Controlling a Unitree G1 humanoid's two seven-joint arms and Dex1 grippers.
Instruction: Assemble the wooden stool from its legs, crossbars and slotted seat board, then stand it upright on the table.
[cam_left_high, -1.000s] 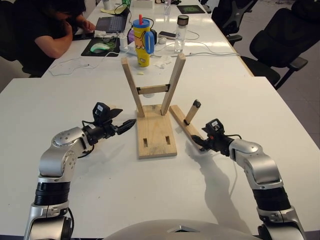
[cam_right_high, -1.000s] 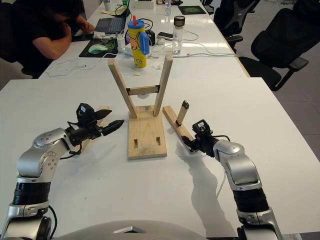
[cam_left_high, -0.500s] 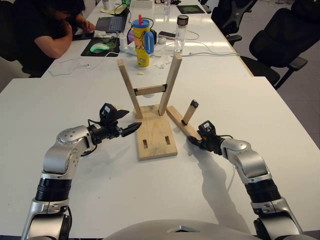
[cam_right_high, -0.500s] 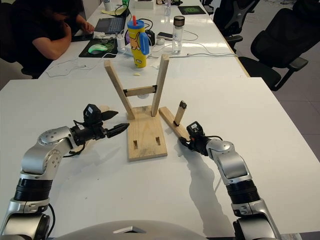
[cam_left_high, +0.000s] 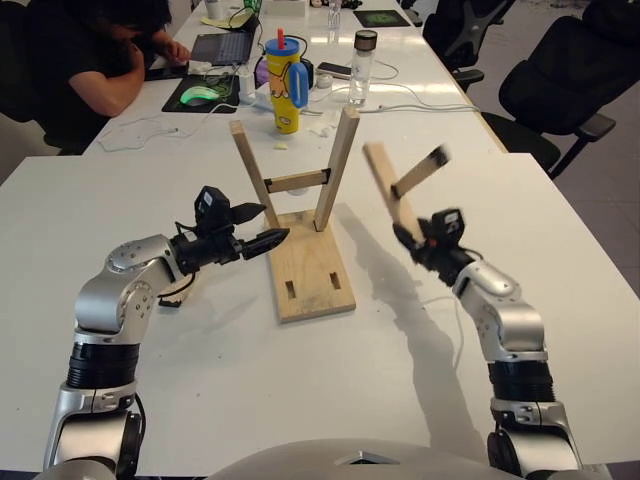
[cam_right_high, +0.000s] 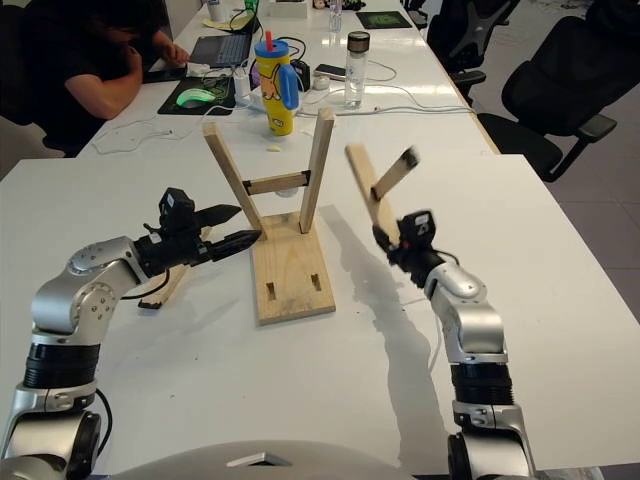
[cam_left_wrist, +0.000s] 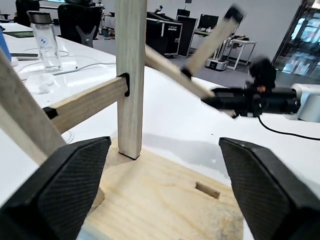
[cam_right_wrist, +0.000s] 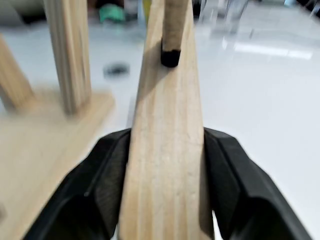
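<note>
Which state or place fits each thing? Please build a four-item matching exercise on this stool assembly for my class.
Things:
1. seat board
2. loose leg
3. left gripper
4. yellow cup

Places or states:
A. open, near the foot of the standing leg pair
B. lifted off the table, clamped in the right gripper
C. on the rear table
D. lying flat with the leg pair standing in it

Pairs: 1-D, 2-B, 3-A, 4-C

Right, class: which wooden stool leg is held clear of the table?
The leg clamped in the right gripper, tilted in the air with a crossbar sticking out. The two joined legs stand on the seat board.
</note>
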